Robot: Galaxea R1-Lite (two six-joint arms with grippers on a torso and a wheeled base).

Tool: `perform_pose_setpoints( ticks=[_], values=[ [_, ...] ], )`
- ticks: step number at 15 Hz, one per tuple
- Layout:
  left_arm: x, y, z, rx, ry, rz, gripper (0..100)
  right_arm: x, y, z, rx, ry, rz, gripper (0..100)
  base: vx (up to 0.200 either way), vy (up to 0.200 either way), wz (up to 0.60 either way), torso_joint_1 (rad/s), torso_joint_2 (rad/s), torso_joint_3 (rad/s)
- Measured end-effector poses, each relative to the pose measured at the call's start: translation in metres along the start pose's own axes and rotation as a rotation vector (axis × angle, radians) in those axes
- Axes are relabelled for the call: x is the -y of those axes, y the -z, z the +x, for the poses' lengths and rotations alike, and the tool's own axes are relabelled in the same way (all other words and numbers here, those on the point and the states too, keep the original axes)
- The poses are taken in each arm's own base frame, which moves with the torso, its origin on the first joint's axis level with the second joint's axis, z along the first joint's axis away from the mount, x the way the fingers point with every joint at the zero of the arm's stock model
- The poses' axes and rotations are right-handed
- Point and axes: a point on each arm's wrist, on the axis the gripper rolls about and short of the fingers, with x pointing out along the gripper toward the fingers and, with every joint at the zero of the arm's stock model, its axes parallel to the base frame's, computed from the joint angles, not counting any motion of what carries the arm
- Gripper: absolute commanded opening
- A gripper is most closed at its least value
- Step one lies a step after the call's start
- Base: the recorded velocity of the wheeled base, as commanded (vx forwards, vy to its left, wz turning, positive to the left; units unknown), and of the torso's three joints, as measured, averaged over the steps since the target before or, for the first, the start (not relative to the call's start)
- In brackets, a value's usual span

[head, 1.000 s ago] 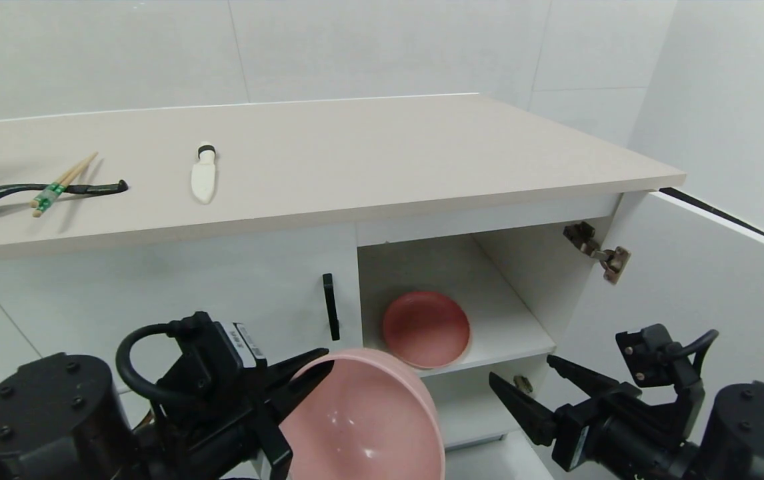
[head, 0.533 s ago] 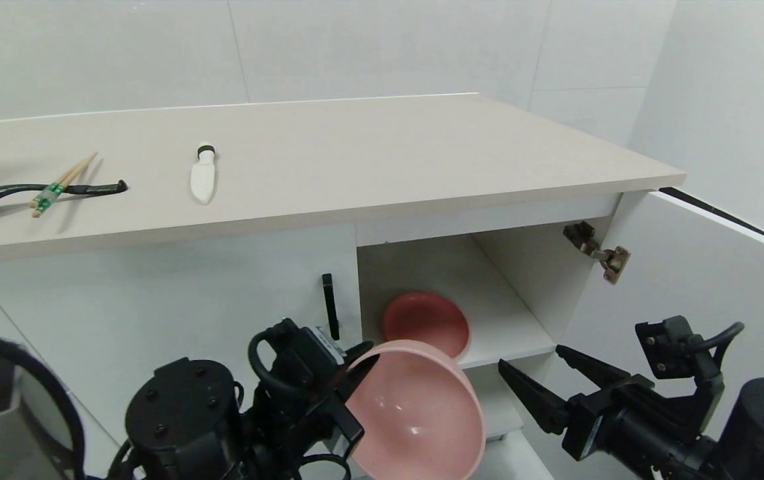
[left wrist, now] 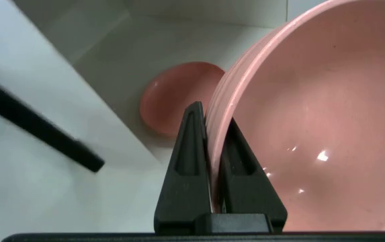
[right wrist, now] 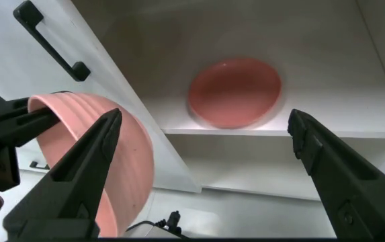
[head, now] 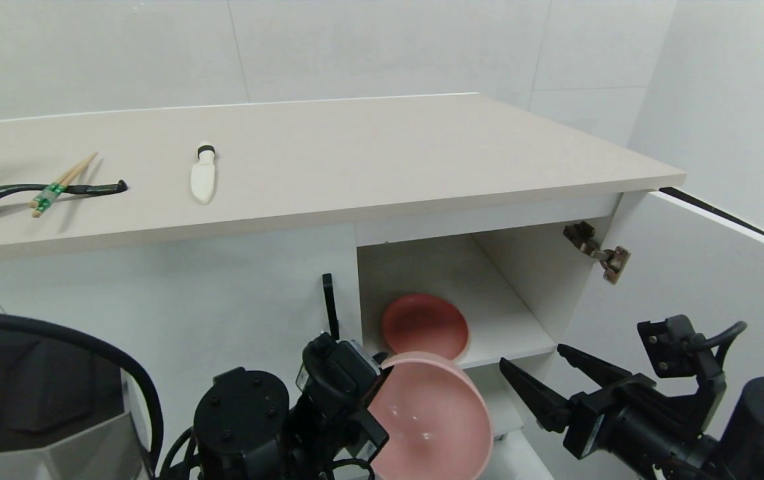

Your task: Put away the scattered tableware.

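A ribbed pale pink bowl [head: 432, 420] hangs tilted just in front of the open cabinet, below shelf level. My left gripper [head: 379, 371] is shut on its rim; in the left wrist view the fingers [left wrist: 193, 161] pinch the bowl [left wrist: 313, 134] wall between them. A darker pink plate [head: 425, 325] lies flat on the cabinet shelf [head: 509, 327], just beyond the bowl. My right gripper [head: 542, 381] stands open and empty to the right of the bowl, facing the plate [right wrist: 234, 92] and the bowl [right wrist: 121, 161].
The cabinet's right door [head: 689, 280] is swung wide open beside my right arm. The left door is closed, with a black handle [head: 330, 305]. On the countertop [head: 369, 153] lie chopsticks [head: 62, 177], a black spoon [head: 15, 191] and a white knife [head: 204, 176].
My left arm has carried the bowl to the right and down, close to the cabinet opening. The right gripper has shifted slightly right, still open.
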Motion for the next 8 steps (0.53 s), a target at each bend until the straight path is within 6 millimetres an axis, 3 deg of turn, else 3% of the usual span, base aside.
perform_pose_setpoints(
  ticks=[8],
  values=[
    [0.009,-0.010,0.048,0.068,-0.112,0.071,0,-0.002,-0.002,-0.002,0.013,-0.012,-0.005,100,0.000,0.000,0.00,0.000,0.00,0.000]
  ],
)
